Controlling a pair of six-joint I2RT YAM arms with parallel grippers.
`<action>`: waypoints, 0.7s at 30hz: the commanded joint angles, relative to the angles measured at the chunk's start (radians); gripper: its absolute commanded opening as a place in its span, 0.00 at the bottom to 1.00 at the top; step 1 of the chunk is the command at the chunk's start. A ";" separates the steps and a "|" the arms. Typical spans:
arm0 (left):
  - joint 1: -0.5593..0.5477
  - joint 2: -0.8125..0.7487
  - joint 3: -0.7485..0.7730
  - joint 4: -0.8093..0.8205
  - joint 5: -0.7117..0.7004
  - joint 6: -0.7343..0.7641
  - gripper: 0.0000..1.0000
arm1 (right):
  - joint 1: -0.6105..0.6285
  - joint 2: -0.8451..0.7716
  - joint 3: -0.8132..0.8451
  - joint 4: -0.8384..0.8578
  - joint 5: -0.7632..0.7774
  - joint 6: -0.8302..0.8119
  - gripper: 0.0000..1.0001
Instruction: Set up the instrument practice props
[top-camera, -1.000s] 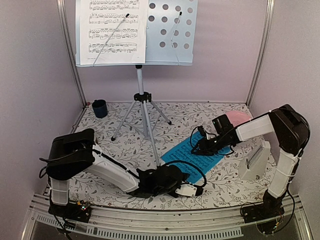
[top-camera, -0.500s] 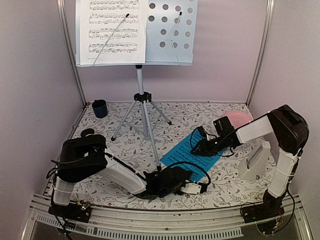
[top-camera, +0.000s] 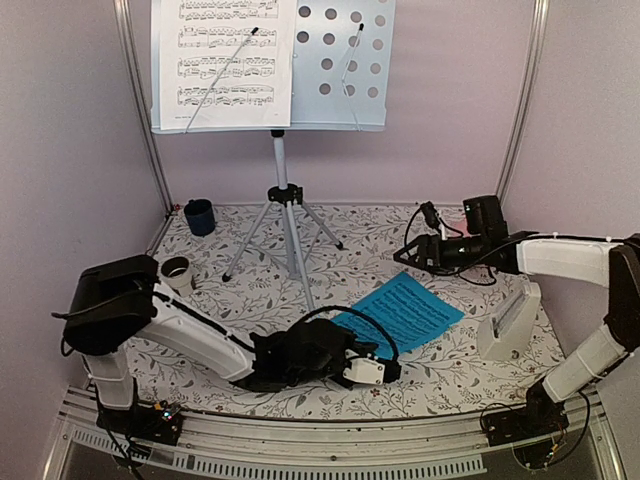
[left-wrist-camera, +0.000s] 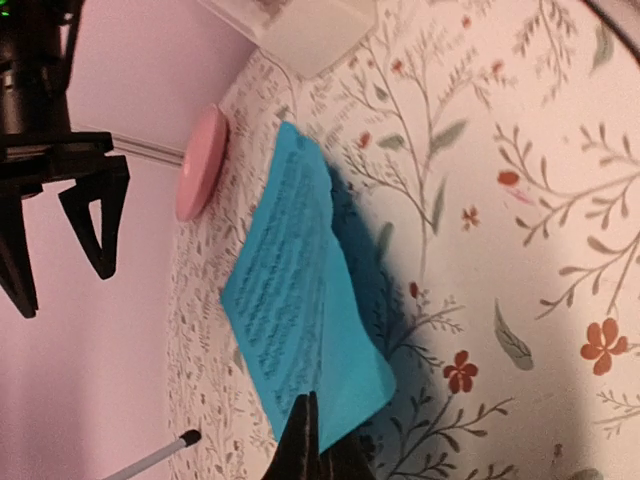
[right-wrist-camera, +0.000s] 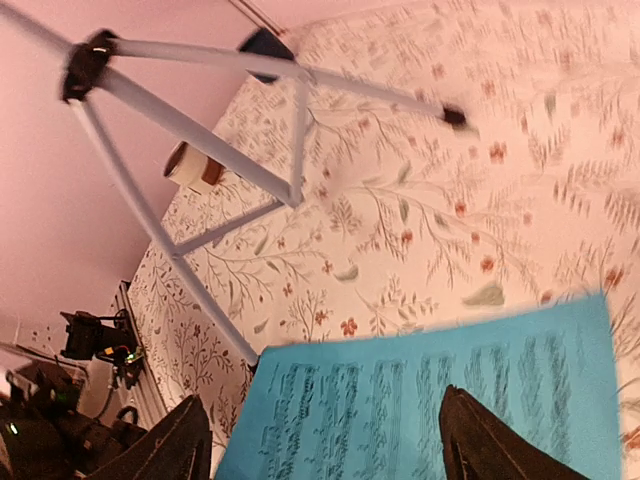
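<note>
- Already done: white music sheet (top-camera: 225, 60) sits on the music stand (top-camera: 340, 60).
- Left claw (left-wrist-camera: 305, 440) clamped on blue music sheet (top-camera: 400, 312) corner, at tabletop (top-camera: 250, 290); right claw (right-wrist-camera: 330, 445) apart.
- Remaining, I judge: blue sheet onto stand.

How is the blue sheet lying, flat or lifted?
Partly lifted: the left hand pinches one corner of the blue sheet; shadow shows beneath it.

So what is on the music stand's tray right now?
A white music sheet covers the left half of the tray. The right half is bare, its holes showing. Anything behind the sheet is hidden.
</note>
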 joint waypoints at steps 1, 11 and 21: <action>0.027 -0.225 -0.080 0.079 0.180 -0.022 0.00 | -0.017 -0.196 0.052 -0.013 0.031 -0.081 0.86; 0.017 -0.655 -0.171 -0.150 0.234 0.217 0.00 | -0.018 -0.283 0.135 -0.060 -0.178 -0.206 0.96; -0.029 -0.921 -0.176 -0.310 0.165 0.377 0.00 | 0.131 -0.370 0.093 0.031 -0.335 -0.199 0.93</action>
